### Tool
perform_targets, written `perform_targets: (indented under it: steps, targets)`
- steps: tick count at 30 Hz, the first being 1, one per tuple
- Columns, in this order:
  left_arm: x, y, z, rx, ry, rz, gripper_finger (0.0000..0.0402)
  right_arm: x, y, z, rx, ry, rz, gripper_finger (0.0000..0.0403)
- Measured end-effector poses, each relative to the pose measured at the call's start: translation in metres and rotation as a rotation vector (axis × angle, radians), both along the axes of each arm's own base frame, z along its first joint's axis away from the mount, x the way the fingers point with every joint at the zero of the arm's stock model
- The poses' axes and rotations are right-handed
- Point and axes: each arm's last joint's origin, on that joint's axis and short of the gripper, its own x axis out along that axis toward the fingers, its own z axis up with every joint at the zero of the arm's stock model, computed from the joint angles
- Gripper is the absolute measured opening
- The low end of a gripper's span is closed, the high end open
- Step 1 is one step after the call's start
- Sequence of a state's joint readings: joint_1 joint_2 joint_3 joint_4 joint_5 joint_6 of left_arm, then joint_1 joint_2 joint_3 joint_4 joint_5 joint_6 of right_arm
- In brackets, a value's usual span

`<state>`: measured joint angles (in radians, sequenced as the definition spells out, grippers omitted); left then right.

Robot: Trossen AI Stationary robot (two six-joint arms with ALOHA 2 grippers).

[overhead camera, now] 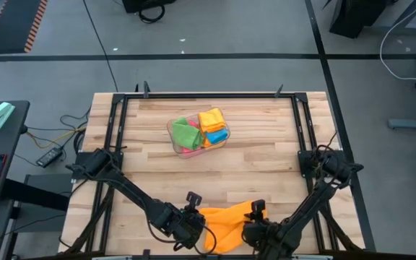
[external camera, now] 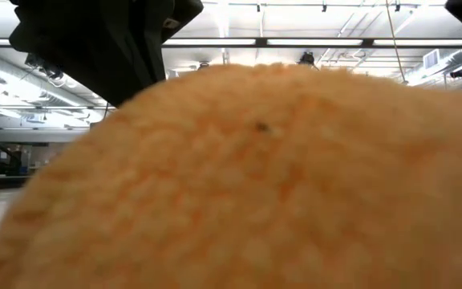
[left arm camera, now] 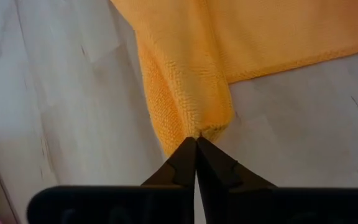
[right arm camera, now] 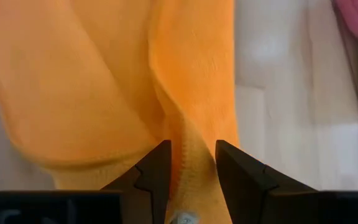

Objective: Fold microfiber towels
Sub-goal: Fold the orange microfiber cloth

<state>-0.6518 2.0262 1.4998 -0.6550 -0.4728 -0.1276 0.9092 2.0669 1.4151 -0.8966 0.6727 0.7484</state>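
Note:
An orange microfiber towel (overhead camera: pixel 226 225) lies rumpled on the wooden table at the middle of its near edge. It fills the low view (external camera: pixel 247 177). My left gripper (overhead camera: pixel 196 217) is at the towel's left end and is shut on it. My right gripper (overhead camera: pixel 253 219) is at the towel's right end, with a ridge of the cloth between its fingers. Further microfiber towels, green (overhead camera: pixel 185 133), orange-yellow (overhead camera: pixel 211 119), blue (overhead camera: pixel 217 135) and pink, sit in a clear plastic bin (overhead camera: pixel 226 141) at the table's middle. My left gripper pinches a bunched corner (left arm camera: pixel 205 127) of the orange towel between its two fingertips, slanting down onto it. The cloth runs away from the fingers in a raised fold, and the rest lies on the table. My right gripper has a raised ridge of the orange towel (right arm camera: pixel 191 152) between its two fingers (right arm camera: pixel 157 168), slanting down from above. How many layers it has, I cannot tell. The cloth beyond the fingers is slack and rumpled.
A black frame (overhead camera: pixel 208 96) runs round the table top. Bare wood lies between the bin and the orange towel. In the low view a dark arm (external camera: pixel 95 40) shows at the upper left above the cloth.

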Motion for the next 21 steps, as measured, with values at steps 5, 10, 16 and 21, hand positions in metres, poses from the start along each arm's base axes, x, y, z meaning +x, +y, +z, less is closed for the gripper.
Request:
perform_targets:
  steps: [5, 10, 16, 21]
  targets:
    - [0.000, 0.000, 0.000, 0.002, 0.003, 0.000, 0.0006, -0.011, -0.006, 0.000, -0.039, 0.048, -0.074, 0.0133]
    - [0.000, 0.000, 0.000, -0.007, 0.001, 0.014, 0.0020, -0.016, -0.007, 0.002, -0.021, 0.084, -0.106, 0.0133]
    - [-0.001, 0.001, 0.000, -0.003, 0.007, 0.016, 0.0008, -0.021, -0.009, 0.002, -0.013, 0.145, -0.144, 0.0133]
    - [-0.001, 0.001, 0.000, -0.003, 0.007, 0.016, 0.0014, -0.021, -0.010, 0.001, -0.010, 0.158, -0.148, 0.0133]
